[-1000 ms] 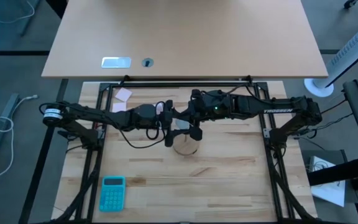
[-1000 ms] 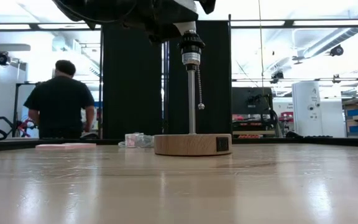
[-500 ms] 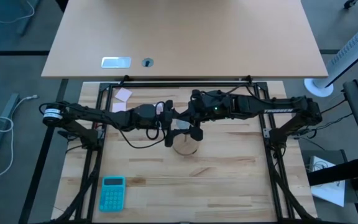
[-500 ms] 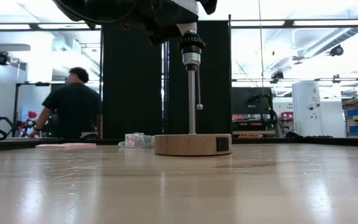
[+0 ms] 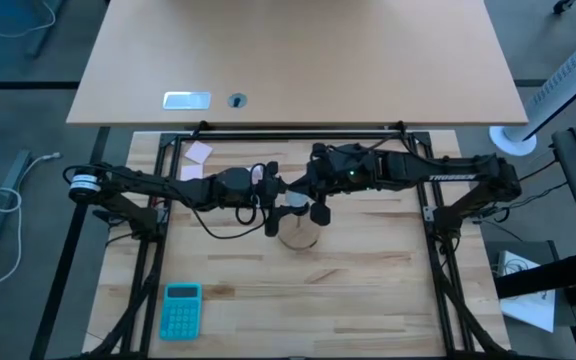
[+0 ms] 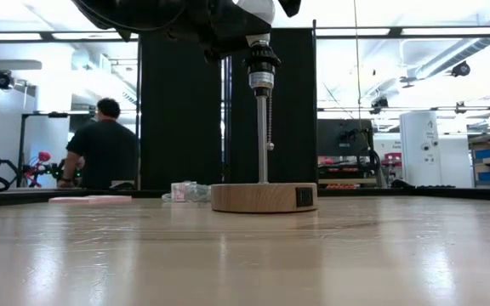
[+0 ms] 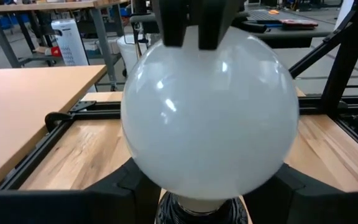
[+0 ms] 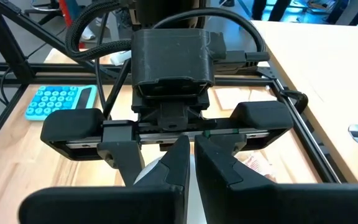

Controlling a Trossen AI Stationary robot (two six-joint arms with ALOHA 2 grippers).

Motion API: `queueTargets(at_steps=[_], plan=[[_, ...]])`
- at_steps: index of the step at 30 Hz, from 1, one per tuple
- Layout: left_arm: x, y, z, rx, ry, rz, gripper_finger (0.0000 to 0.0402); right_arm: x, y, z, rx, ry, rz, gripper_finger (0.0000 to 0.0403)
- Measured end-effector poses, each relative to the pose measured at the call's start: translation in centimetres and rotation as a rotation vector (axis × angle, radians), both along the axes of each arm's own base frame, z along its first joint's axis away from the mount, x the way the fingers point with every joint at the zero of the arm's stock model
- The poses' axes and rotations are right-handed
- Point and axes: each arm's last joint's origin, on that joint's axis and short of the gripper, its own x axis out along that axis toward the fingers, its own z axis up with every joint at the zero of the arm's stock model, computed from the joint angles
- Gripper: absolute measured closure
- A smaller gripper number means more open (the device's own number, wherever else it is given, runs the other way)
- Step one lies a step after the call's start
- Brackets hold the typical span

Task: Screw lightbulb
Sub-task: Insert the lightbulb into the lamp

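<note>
lightbulb (image 7: 209, 113): smooth frosted white globe, seated atop the black ribbed socket (image 6: 261, 61), slim metal stem on a round wooden base (image 6: 264, 197).
left claw (image 5: 276, 205): dark fingers spread either side of the globe, grip unclear.
right claw (image 8: 191, 163): matte black fingers pressed together above the globe.
tabletop (image 5: 368, 270): pale wood planks.

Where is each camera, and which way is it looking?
High: overhead, straight down; left arm and right arm meet over the lamp.
Low: table height, facing the room; arms overhead.
Left wrist: faces the bulb; right gripper tops it.
Right wrist: past its own gripper, faces the left arm.
Shared: both wrists see the bulb.
</note>
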Motion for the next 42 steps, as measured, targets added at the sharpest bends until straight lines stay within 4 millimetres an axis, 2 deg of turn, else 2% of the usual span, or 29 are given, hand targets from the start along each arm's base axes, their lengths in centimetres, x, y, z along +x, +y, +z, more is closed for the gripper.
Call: queueTargets(at_steps=[20, 35, 42], plan=[[0.0, 0.0, -0.03, 0.001, 0.009, 0.0, 0.0231, -0.58, -0.01, 0.03, 0.005, 0.031, -0.002, 0.0384], [0.01, -0.01, 0.03, -0.002, 0.001, 0.001, 0.0198, -0.59, 0.02, -0.26, 0.005, 0.059, 0.008, 0.0384], [0.01, -0.02, 0.13, -0.002, -0.007, 0.0, 0.0166, -0.59, 0.03, -0.27, 0.006, 0.059, 0.008, 0.0384]])
